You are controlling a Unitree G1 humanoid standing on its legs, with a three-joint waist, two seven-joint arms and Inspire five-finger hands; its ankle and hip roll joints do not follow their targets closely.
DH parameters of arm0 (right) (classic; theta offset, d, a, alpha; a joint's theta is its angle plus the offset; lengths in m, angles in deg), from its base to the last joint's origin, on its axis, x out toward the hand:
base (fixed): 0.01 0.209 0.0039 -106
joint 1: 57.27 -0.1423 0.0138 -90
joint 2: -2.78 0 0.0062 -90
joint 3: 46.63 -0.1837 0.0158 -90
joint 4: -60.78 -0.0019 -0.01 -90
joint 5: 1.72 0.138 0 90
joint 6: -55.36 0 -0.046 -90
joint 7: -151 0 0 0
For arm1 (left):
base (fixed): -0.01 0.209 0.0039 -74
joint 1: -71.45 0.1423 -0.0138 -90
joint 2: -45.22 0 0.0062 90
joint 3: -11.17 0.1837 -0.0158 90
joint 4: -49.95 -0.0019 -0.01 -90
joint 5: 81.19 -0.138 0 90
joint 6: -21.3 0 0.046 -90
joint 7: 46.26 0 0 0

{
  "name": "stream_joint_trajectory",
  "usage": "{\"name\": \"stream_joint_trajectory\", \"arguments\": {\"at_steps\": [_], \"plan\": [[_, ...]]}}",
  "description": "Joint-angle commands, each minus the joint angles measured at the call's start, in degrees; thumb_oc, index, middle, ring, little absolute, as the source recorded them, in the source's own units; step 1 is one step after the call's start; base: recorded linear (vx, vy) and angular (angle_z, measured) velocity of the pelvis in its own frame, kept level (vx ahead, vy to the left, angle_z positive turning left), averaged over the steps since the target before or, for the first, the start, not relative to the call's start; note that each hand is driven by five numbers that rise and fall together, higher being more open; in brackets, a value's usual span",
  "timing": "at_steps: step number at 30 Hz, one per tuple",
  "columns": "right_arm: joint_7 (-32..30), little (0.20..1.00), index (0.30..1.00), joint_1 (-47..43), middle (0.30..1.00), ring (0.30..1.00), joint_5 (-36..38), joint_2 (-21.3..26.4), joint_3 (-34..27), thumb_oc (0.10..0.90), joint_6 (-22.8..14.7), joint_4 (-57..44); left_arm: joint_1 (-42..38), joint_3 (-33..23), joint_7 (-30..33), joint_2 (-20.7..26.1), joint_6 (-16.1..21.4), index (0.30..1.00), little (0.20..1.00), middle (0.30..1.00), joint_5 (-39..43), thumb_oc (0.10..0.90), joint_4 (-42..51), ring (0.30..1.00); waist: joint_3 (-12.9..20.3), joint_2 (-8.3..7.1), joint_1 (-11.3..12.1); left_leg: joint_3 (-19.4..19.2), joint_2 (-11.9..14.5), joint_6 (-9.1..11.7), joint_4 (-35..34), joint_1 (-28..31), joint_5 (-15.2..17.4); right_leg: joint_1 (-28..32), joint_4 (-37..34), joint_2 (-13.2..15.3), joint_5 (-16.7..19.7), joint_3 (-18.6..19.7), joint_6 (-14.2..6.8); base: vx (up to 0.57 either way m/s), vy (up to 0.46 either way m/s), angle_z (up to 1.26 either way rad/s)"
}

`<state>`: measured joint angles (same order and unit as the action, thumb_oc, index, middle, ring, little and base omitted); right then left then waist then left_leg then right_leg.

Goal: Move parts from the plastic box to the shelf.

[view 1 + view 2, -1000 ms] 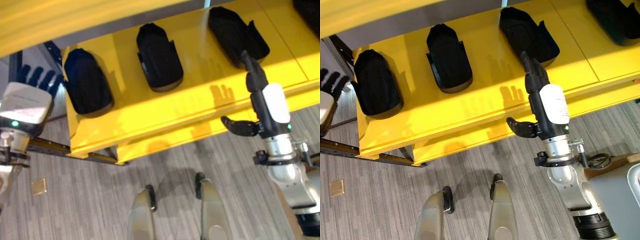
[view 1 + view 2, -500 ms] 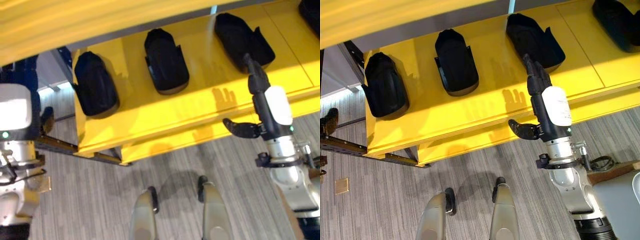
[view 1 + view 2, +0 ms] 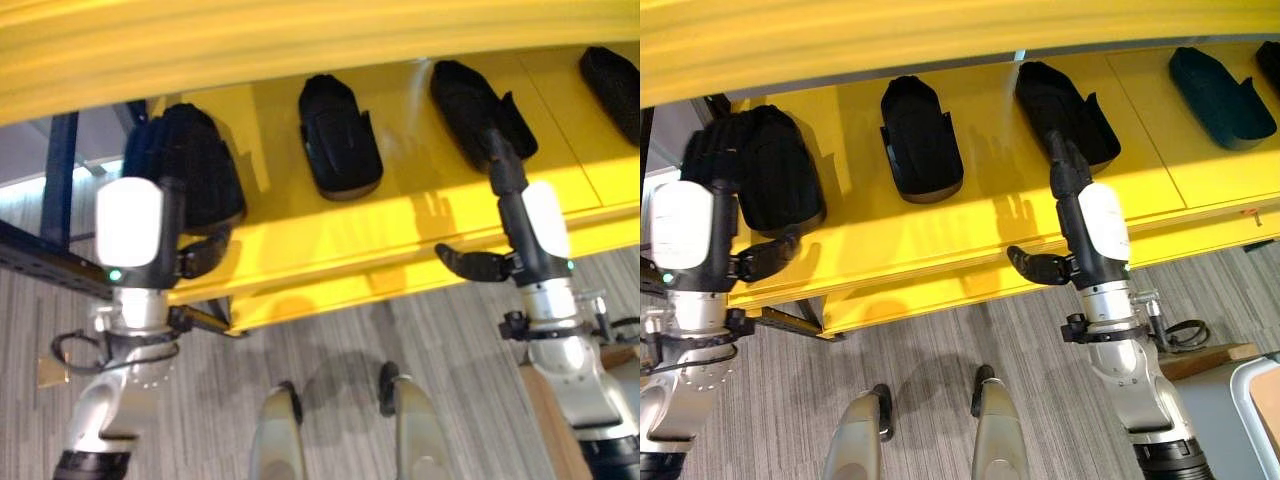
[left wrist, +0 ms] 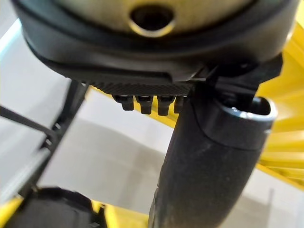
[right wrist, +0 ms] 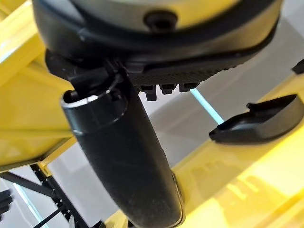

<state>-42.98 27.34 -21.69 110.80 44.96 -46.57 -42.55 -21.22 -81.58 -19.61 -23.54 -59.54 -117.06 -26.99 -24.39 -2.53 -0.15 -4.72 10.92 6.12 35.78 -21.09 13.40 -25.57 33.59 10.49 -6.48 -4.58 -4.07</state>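
Grey striped floor point(image 3: 940, 340) below; dark metal frame point(image 3: 45, 255) at left w/ diagonal braces.

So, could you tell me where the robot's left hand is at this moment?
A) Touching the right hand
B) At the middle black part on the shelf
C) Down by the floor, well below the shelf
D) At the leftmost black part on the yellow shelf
D: the left hand reaches up to the leftmost black part on the yellow shelf, its fingers above that part, far from the right hand.

Silver-grey arms w/ white covers, green LEDs; dark left hand point(image 3: 715, 160), right hand point(image 3: 1065, 175).
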Motion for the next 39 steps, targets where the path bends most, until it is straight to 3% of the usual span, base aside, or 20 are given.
{"name": "stream_joint_trajectory", "arguments": {"at_steps": [1,7,20,39], "plan": [[-2.91,1.0,1.0,-4.03,1.0,1.0,4.45,-1.79,-0.69,0.9,-3.12,-5.11,-3.46,0.36,1.96,2.0,1.95,1.0,1.0,1.0,1.29,0.9,4.73,1.0,2.99,-2.42,-0.25,1.39,1.34,0.73,-3.21,2.78,-1.02,3.73,-3.77,2.73,3.83,0.03,-2.56,0.01,-0.025,0.06],[-4.22,1.0,1.0,-3.78,1.0,1.0,5.59,-2.56,0.74,0.9,-3.76,-5.57,-2.31,4.88,1.26,1.55,2.52,1.0,1.0,1.0,0.64,0.9,5.93,1.0,2.7,-3.46,0.16,1.74,1.66,0.63,-3.78,2.94,-1.29,4.09,-4.28,2.43,3.99,-0.3,-2.65,0.0,-0.004,0.01],[-7.07,1.0,1.0,-3.82,1.0,1.0,5.41,-3.06,2.43,0.9,-4.26,-5.6,2.1,8.34,1.24,2.68,4.34,1.0,1.0,1.0,1.31,0.9,9.04,1.0,1.76,-4.88,1.42,2.32,1.21,0.31,-3.73,2.69,-1.52,4.73,-4.4,2.75,4.19,-1.09,-2.65,0.0,-0.004,0.03],[-9.63,1.0,1.0,-4.8,1.0,1.0,4.41,-3.5,3.41,0.9,-3.6,-5.42,1.52,14.74,-2.61,2.94,5.76,1.0,1.0,1.0,6.44,0.9,8.07,1.0,0.9,-5.53,1.52,2.49,0.86,0.1,-3.73,2.68,-1.72,5.02,-5.02,3.0,4.63,-1.24,-2.69,0.0,0.001,0.02]]}}
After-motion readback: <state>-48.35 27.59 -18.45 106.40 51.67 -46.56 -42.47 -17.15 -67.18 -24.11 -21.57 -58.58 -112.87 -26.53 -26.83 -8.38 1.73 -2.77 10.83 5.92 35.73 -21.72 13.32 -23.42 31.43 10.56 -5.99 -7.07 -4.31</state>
